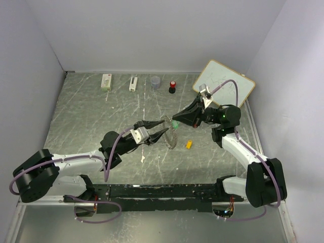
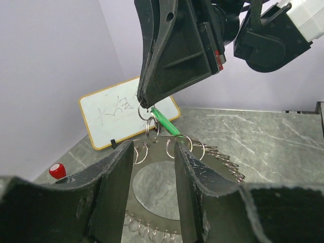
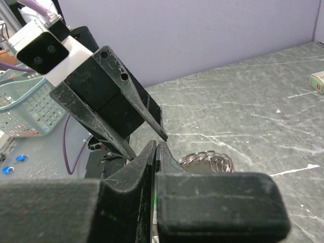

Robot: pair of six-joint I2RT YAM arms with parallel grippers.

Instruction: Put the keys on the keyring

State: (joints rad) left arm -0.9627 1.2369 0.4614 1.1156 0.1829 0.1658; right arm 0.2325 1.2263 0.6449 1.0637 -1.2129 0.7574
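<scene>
The keyring (image 1: pixel 172 136), a flat metal ring with small split rings round its rim, hangs tilted in the air above mid-table. In the left wrist view its plate (image 2: pixel 154 153) runs under and past both fingers of my left gripper (image 2: pixel 153 146), which stand apart; I cannot see them pressing on it. My right gripper (image 1: pixel 175 120) is shut beside the green key (image 1: pixel 175 123), whose tip (image 2: pixel 164 121) hangs over the keyring's far rim, and pinches a small split ring at its fingertips (image 2: pixel 144 104). The yellow-orange key (image 1: pixel 189 144) lies on the table to the right of the keyring.
A whiteboard (image 1: pixel 224 83) leans at the back right. Along the back stand a red-topped black knob (image 1: pixel 172 87), a small grey cup (image 1: pixel 155 81) and two white boxes (image 1: pixel 106 81) (image 1: pixel 133 83). A white scrap (image 1: pixel 143 158) lies near the left arm.
</scene>
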